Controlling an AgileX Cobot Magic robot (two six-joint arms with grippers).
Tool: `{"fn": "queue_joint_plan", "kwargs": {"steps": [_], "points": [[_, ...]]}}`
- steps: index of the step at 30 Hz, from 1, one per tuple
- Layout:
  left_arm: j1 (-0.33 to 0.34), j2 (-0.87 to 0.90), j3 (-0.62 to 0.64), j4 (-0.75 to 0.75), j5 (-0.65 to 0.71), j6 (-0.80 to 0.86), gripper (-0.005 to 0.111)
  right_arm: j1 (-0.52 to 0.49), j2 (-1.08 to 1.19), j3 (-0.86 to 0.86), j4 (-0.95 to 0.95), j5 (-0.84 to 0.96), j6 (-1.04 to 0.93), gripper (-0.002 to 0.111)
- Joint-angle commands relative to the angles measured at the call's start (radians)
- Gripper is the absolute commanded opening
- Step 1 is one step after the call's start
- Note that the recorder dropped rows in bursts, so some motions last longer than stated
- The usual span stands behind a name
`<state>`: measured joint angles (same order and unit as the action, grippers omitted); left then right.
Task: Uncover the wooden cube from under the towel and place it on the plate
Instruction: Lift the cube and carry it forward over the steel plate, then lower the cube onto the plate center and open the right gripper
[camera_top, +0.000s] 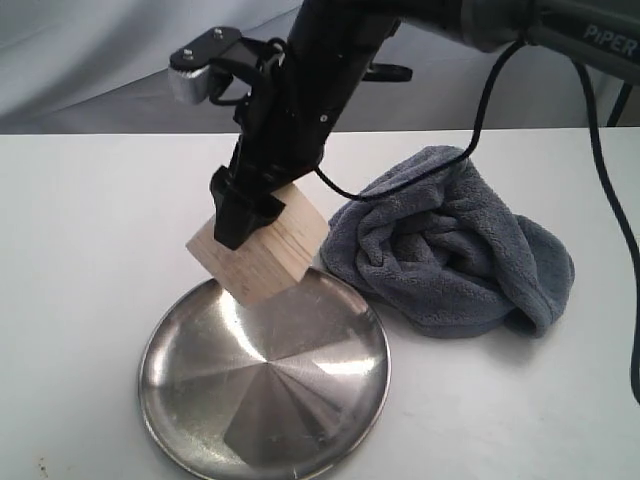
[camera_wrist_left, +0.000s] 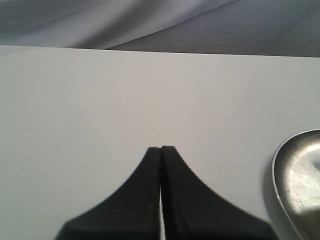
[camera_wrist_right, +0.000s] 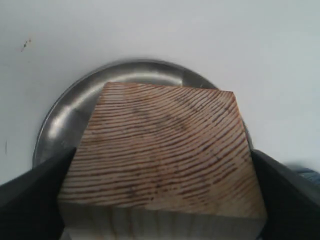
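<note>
My right gripper is shut on the wooden cube, a pale tan block with dark grain lines, holding it tilted just above the far edge of the shiny steel plate. In the right wrist view the cube fills the space between both fingers, with the plate's rim beneath it. The crumpled grey-blue towel lies to the right of the plate. My left gripper is shut and empty over bare table, and the plate's edge shows beside it.
A white table carries everything, with a grey cloth backdrop behind it. A black cable hangs from the right arm above the towel.
</note>
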<state>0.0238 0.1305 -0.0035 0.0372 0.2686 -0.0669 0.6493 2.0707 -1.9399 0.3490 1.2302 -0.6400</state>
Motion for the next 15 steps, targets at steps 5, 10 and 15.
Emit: {"fn": "queue_joint_plan", "kwargs": {"steps": [5, 10, 15], "points": [[-0.004, -0.003, 0.004, 0.003, -0.01, -0.004, 0.001, 0.004, -0.02, 0.193, 0.009, -0.015, 0.008, 0.0], [-0.004, -0.003, 0.004, 0.003, -0.01, -0.004, 0.001, 0.021, -0.02, 0.264, 0.009, -0.164, -0.03, 0.0], [-0.004, -0.003, 0.004, 0.003, -0.01, -0.004, 0.001, 0.087, -0.02, 0.319, 0.024, -0.334, -0.122, 0.0]]}}
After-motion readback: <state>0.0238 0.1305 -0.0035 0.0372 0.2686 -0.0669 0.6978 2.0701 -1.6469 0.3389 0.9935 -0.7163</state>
